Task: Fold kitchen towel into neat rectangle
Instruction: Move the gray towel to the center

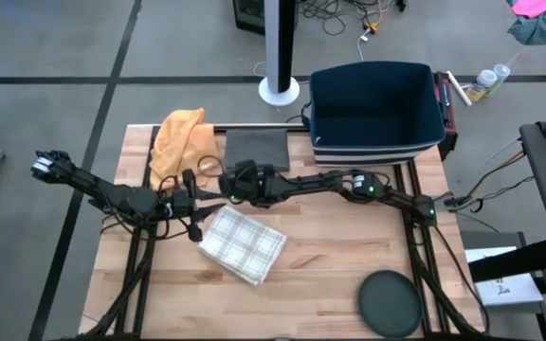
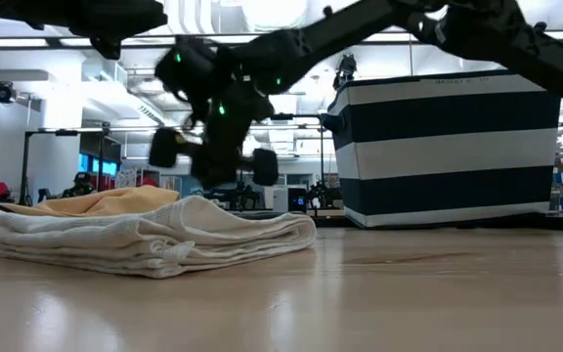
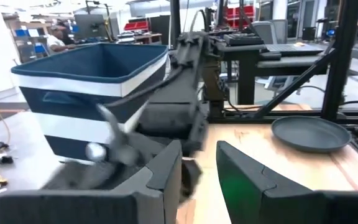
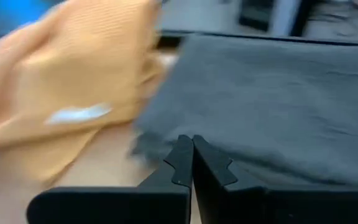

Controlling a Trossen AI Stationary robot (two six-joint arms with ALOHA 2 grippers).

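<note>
Folded kitchen towel, pale cream cloth with a thin grey check pattern (image 1: 242, 244): lies flat on the wooden table, left of centre and slightly toward the near side. Folded into a rough rectangle, turned at an angle to the table's edges, one corner pointing near-right. From table height it shows as a low stack of several soft layers, rounded fold at its right end, edges uneven at the left.

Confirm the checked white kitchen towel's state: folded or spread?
Folded: the checked white kitchen towel lies as a compact rectangle; stacked layers show in the low view.
</note>
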